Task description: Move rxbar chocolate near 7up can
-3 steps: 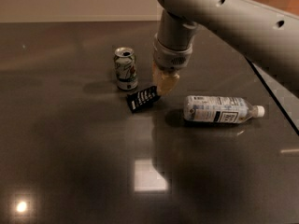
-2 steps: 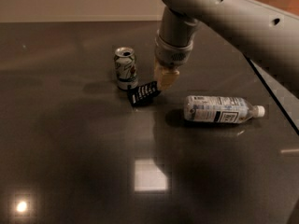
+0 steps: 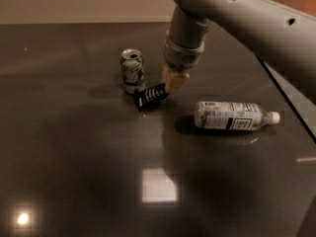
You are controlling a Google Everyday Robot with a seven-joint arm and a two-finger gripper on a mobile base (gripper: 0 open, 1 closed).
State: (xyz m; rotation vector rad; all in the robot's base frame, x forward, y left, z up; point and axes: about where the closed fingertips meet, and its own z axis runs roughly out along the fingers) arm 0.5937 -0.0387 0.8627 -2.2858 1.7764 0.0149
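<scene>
The bar [image 3: 150, 96] has crept closer in the last second and now sits just beside the can [image 3: 133, 70], one end under the opening gripper [image 3: 175, 84], which has just let go.

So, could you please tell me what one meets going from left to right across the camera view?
7up can → rxbar chocolate → gripper, above the bar's right end → clear plastic bottle.

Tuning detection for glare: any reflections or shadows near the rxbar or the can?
Camera view: dim, warm light; a square glare patch and a round glare spot sit on the glossy table, apart from the rxbar chocolate and 7up can. The gripper hangs at the bar's right end; soft shadow beside the bottle.
</scene>
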